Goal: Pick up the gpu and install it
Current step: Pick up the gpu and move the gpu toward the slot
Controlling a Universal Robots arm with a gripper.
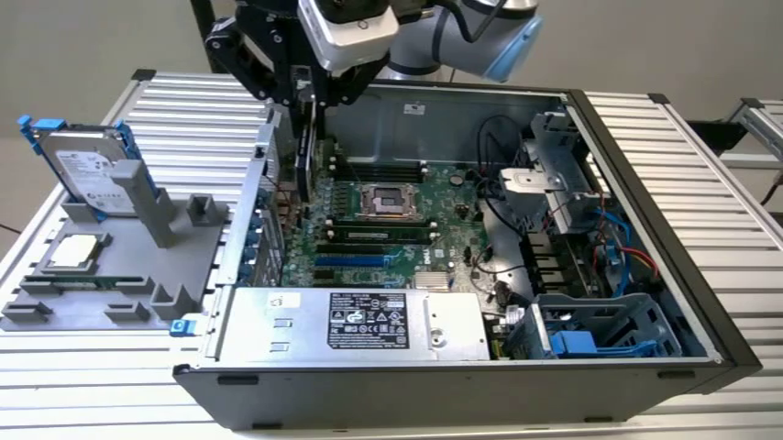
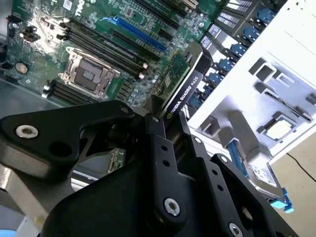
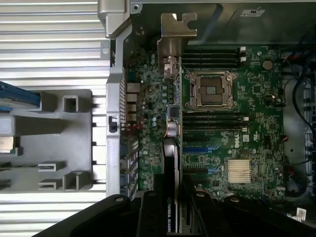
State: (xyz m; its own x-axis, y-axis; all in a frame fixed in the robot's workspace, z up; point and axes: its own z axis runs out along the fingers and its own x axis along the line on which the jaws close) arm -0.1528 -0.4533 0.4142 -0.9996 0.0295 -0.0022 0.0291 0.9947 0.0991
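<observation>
Exterior view, gripper: the gripper (image 1: 303, 99) hangs in the upper middle of the frame, over the open case (image 1: 636, 302).
Exterior view, fingers: closed on the upper end of the gpu (image 1: 303, 156).
Exterior view, gpu: on edge, hanging straight down from the fingers over the motherboard (image 1: 404, 238), on the side toward the exterior view's left. It does not touch the board.
Exterior view, surroundings: the power supply (image 1: 355, 321) sits in the lower middle. A grey tray (image 1: 61, 312) lies at the left on the slatted worktop (image 1: 710, 183), with a hard drive (image 1: 86, 170) standing upright in it.
Second wrist view, fingers: two black fingers (image 2: 158, 143) clamp the gpu (image 2: 190, 86), one on each face.
Second wrist view, gpu: the black shroud edge faces the camera, with the green board face beside it. The motherboard (image 2: 64, 29) and its processor socket (image 2: 89, 71) lie beyond it.
Second wrist view, surroundings: the tray (image 2: 296, 59) and hard drive (image 2: 264, 177) are outside the case.
First wrist view, gpu: seen edge-on (image 3: 170, 163), running from the fingers (image 3: 148, 215) to its silver bracket (image 3: 175, 37).
First wrist view, position: the card is between the case wall (image 3: 116, 108) and the processor socket (image 3: 210, 89).
</observation>
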